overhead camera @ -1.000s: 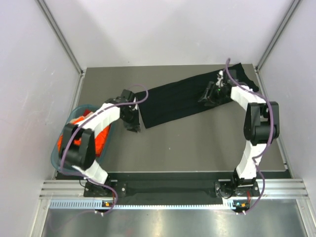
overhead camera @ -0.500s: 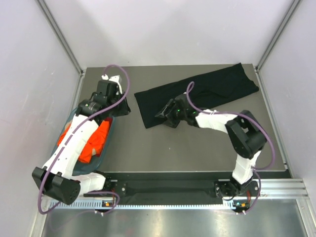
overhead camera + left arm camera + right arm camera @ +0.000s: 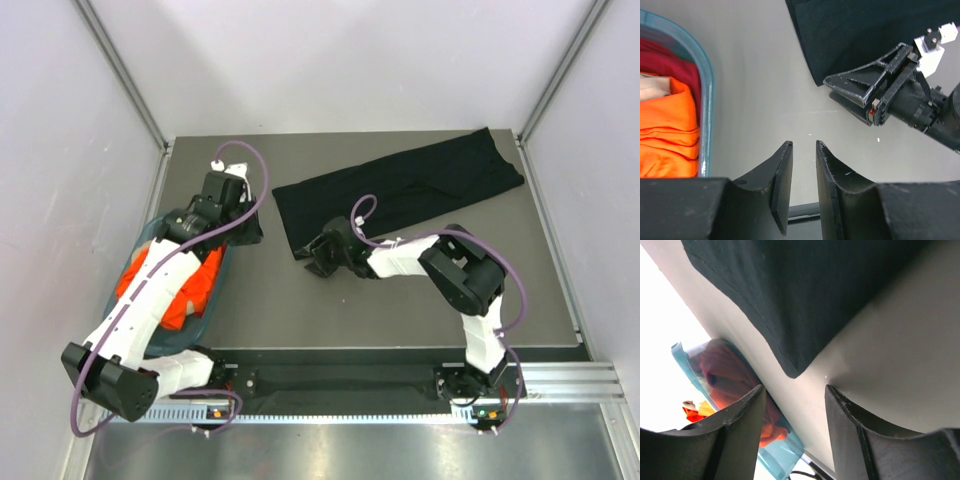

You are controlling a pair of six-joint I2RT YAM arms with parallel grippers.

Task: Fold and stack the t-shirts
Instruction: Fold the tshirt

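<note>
Sliding across the cloth since half a second ago, the right gripper (image 3: 316, 258) now sits at the near-left corner of the black t-shirt (image 3: 400, 190), where before it lay over that end of the shirt. Its arm stays stretched low across the table from the right. The left arm has hardly shifted.

The black t-shirt lies flat as a long folded band, running on a slant from that near-left corner up to the far right corner of the table. In the right wrist view the corner of the cloth points down at the gap between the fingers but is not inside it — the fingers stand wide apart with nothing between them.

The left gripper (image 3: 803, 147) is over open table between the teal basket (image 3: 707, 95) and the shirt's left end, apart from both. Its fingers are drawn nearly together, with only a narrow slit between them and nothing in it. It does not touch the table.

The orange t-shirt (image 3: 665, 135) lies crumpled inside the basket at the left edge of the table, with a dark red cloth (image 3: 665, 55) beside it — the left arm's white links pass over the basket and hide part of it from above.
</note>
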